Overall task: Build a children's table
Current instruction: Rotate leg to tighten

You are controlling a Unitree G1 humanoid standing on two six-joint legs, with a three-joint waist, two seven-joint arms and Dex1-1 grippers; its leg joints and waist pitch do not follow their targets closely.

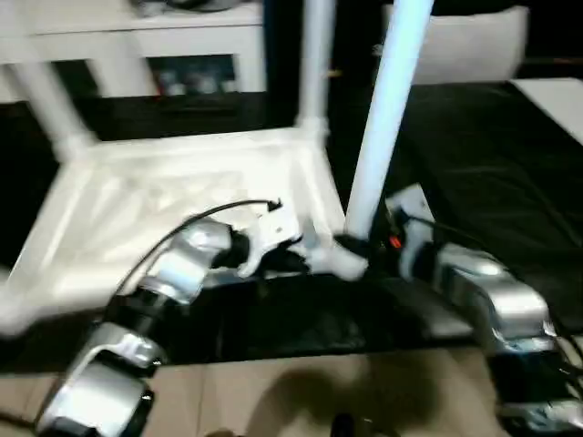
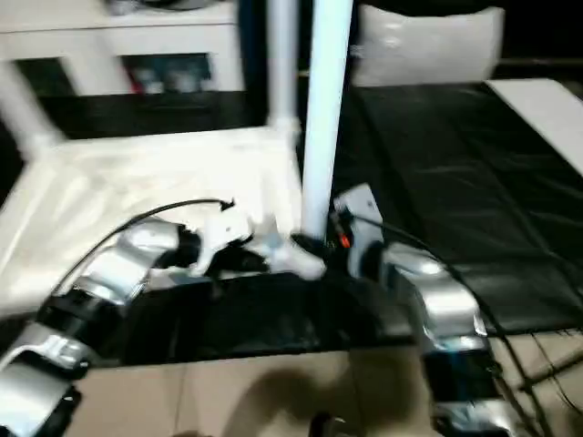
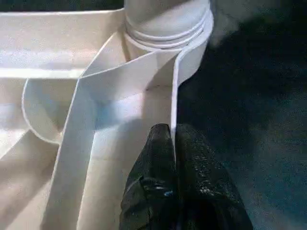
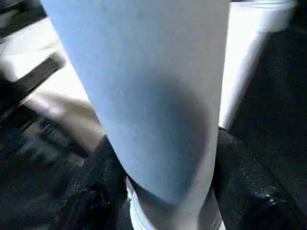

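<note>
dim, motion-blurred views; white table top (image 1: 164,209) glares against the dark black surface (image 1: 492,182).

White table (image 1: 173,196), black gripper (image 3: 175,143)

The table (image 1: 173,205) is smooth white plastic with a slight sheen, its legs (image 1: 387,118) alike. Under it the work surface (image 1: 492,173) is black matt cloth, creased. The fingers (image 3: 192,158) look black, rough and grainy. The forearms (image 1: 487,291) are glossy silver metal.

Silver forearms (image 1: 182,259), black cables, black textured fingers (image 3: 158,163).
</note>
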